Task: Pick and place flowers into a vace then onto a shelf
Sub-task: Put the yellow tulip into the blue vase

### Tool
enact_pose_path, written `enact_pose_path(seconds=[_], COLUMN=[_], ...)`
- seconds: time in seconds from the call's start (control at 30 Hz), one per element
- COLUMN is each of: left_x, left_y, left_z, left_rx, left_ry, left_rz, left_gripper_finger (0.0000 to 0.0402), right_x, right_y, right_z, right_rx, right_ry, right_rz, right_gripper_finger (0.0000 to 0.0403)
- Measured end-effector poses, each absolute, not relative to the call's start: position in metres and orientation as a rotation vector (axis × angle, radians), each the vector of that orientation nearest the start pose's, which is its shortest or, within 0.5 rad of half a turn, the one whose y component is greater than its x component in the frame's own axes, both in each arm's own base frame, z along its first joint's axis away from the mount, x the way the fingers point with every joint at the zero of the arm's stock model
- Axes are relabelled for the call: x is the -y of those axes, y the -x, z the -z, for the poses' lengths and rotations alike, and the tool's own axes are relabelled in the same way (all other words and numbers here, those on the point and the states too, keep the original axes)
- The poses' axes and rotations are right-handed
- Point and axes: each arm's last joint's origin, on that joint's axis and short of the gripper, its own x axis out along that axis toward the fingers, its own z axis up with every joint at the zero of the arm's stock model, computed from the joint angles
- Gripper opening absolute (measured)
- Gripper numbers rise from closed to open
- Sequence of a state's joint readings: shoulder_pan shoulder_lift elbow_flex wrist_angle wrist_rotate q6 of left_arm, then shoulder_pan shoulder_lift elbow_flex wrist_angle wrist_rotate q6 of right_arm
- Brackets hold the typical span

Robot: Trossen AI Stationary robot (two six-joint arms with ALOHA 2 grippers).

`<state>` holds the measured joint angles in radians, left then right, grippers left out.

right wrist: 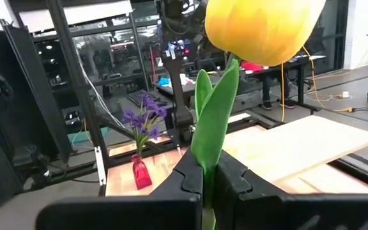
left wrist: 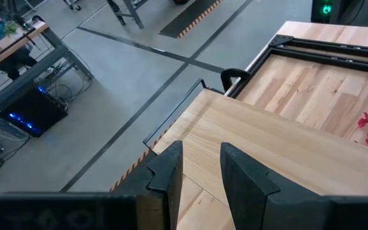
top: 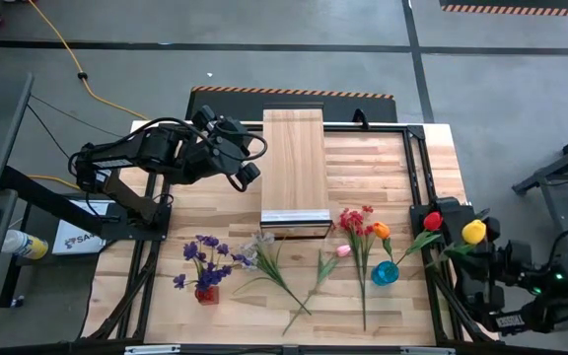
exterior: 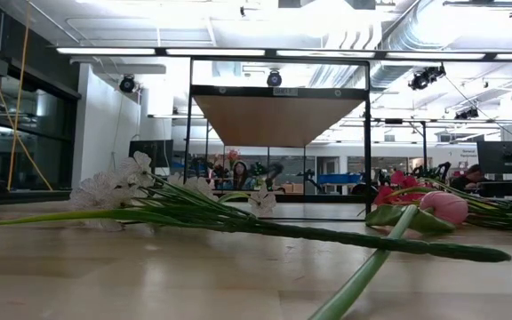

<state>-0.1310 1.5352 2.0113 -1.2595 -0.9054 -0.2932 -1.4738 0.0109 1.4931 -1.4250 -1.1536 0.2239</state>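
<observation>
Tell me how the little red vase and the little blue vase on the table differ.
The red vase sits at the left of the row of flowers; the blue vase sits at the right, nearer the right claw. The red vase already holds purple flowers standing in it; the blue vase has an orange tulip standing in it. Both are small, coloured, and stand on the wooden tabletop, not on the shelf.
</observation>
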Motion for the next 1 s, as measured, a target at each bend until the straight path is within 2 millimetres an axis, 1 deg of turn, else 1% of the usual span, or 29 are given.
enact_pose_path(seconds=[0.43,0.6,0.7,0.83,1.0], left_x=[0.012,0.012,0.012,0.012,0.012], left_y=[-0.262,-0.262,-0.262,-0.262,-0.262], left_z=[-0.473,-0.473,-0.472,-0.473,-0.473], left_rx=[-0.579,-0.579,-0.579,-0.579,-0.579], left_ry=[-0.13,-0.13,-0.13,-0.13,-0.13], left_rz=[-0.822,-0.822,-0.822,-0.822,-0.823], left_gripper_finger=[0.0138,0.0138,0.0138,0.0138,0.0138], right_x=[-0.227,-0.228,-0.227,-0.217,-0.193], right_y=[-0.003,-0.002,-0.002,-0.003,-0.007], right_z=[-0.363,-0.361,-0.361,-0.362,-0.369], right_rx=[0.133,0.133,0.123,0.1,0.101], right_ry=[-0.212,-0.221,-0.182,-0.141,-0.106], right_rz=[0.452,0.48,0.482,0.49,0.439], right_gripper_finger=[0.0001,0.0001,0.0001,0.0001,0.0001])
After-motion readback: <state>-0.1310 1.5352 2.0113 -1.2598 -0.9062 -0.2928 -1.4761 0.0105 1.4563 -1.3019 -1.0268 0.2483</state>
